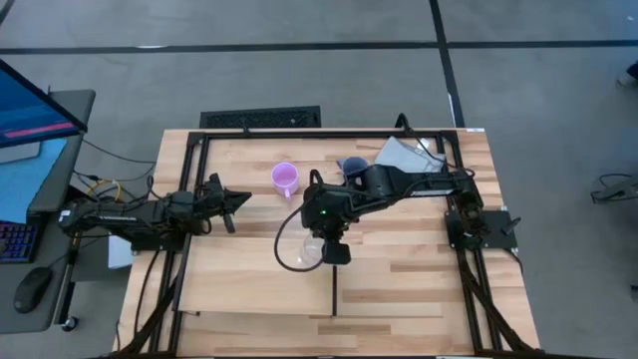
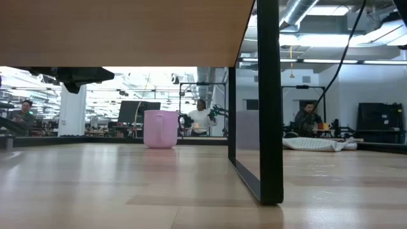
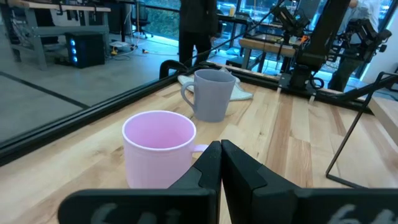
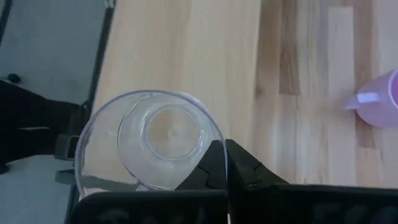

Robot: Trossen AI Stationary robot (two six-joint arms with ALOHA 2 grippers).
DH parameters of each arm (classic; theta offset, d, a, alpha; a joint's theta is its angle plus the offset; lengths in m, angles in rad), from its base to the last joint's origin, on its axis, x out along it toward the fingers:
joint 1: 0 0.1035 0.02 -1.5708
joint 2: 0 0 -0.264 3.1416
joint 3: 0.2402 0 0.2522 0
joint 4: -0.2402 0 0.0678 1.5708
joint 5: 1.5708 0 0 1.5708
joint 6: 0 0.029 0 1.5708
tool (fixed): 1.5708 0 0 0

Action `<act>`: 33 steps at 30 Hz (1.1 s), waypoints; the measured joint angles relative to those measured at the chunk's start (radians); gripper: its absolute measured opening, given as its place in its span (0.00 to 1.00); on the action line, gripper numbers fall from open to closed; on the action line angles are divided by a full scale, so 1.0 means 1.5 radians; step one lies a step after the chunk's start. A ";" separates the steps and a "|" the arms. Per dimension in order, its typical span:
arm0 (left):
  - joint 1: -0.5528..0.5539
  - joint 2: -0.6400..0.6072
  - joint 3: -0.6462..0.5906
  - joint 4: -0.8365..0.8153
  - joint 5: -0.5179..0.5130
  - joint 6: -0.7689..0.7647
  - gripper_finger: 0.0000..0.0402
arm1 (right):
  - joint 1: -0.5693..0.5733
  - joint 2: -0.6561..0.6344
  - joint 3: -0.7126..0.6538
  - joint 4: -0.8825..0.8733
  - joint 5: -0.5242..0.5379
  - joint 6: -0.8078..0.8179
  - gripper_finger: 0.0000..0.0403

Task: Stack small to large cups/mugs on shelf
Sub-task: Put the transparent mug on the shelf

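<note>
Right gripper (image 4: 225, 163) reaches out over the middle of the bench (image 1: 419, 269), its two dark fingers pressed together on the rim of the clear cup (image 4: 149, 140), pinching the cup's wall between them. In the right wrist view the cup hangs upright directly under the gripper, mouth up, with pale wood behind it. From above, the cup (image 1: 312, 245) sits right at the gripper (image 1: 334, 251), over the upper edge of the shelf (image 1: 259, 289), the lighter board with a thin black dividing strip. Whether the cup touches the wood cannot be told.

Beyond the right gripper, toward the far edge of the bench, the pink mug (image 1: 285, 179) stands upright; the blue-grey mug (image 1: 353, 166) stands farther along, partly hidden by the right arm, with the grey cloth (image 1: 404, 155) just past it.

Left gripper (image 1: 237, 198) waits at the left side of the bench, fingers closed on nothing. Just ahead of it stands the pink mug (image 3: 159, 152), and past that the blue-grey mug (image 3: 211, 93), both upright and apart from each other.
</note>
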 joint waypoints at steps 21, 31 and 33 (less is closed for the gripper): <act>0.000 0.000 0.000 0.000 0.000 0.006 0.00 | -0.009 0.056 0.000 -0.009 -0.031 -0.018 0.01; 0.000 0.000 0.000 0.000 0.000 0.007 0.00 | -0.009 0.056 0.000 -0.009 -0.032 -0.018 0.01; 0.000 0.000 0.000 0.000 0.000 0.015 0.00 | -0.009 0.056 0.000 -0.009 -0.032 -0.018 0.01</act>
